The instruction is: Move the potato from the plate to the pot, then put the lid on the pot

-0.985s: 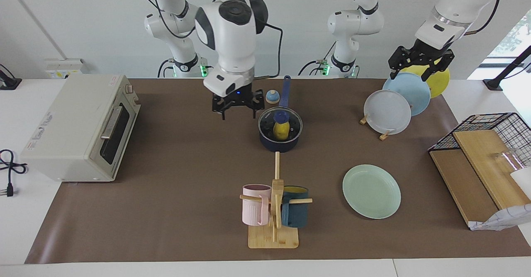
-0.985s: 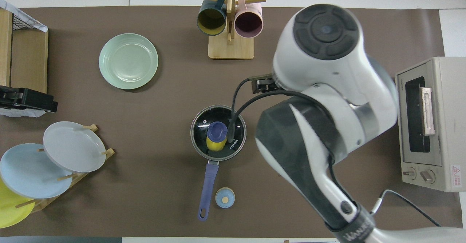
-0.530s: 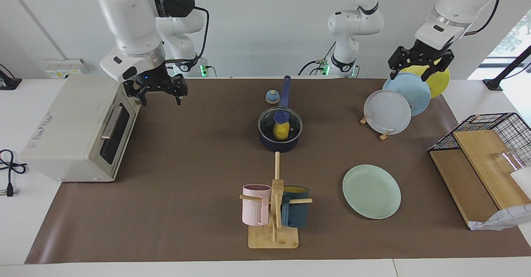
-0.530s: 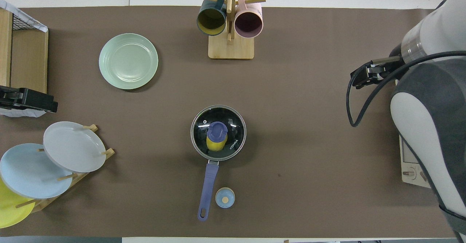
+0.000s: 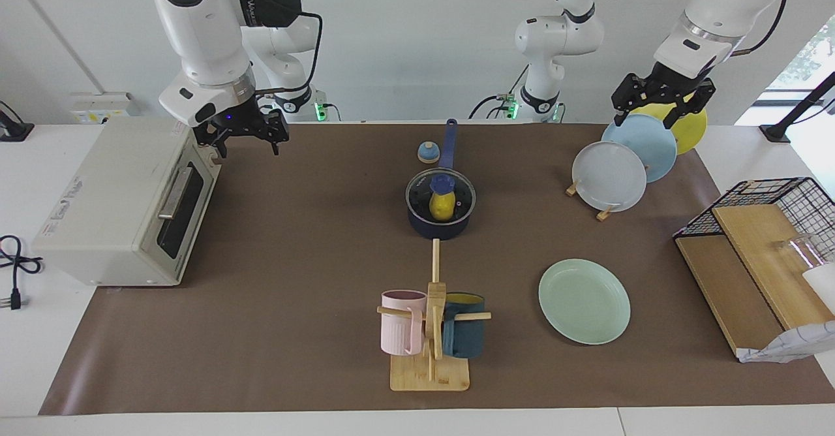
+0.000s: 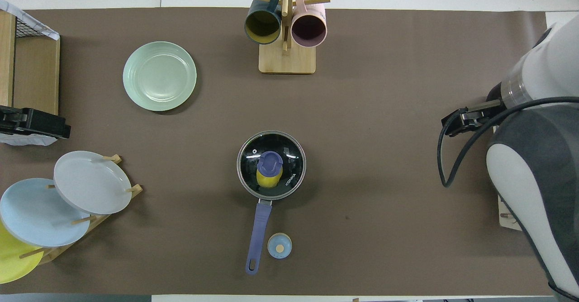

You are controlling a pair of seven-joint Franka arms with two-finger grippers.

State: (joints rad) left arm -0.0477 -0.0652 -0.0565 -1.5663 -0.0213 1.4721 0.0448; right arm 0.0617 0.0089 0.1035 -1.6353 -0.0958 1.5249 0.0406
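The potato (image 5: pixel 442 207) sits in the pot (image 5: pixel 440 217) mid-worktop under the glass lid (image 5: pixel 441 194), which looks fragile and slick and is best taken by its blue knob (image 5: pixel 441 182); the plate (image 5: pixel 584 301) lies bare. Nearby stand only a small bell (image 5: pixel 428 153) and the mug rack (image 5: pixel 430 328), nothing obstructing. The right pincer (image 5: pixel 242 137) hangs spread and empty over the mat beside the toaster oven (image 5: pixel 124 201); the left pincer (image 5: pixel 660 102), also spread, waits over the plate rack (image 5: pixel 607 212).
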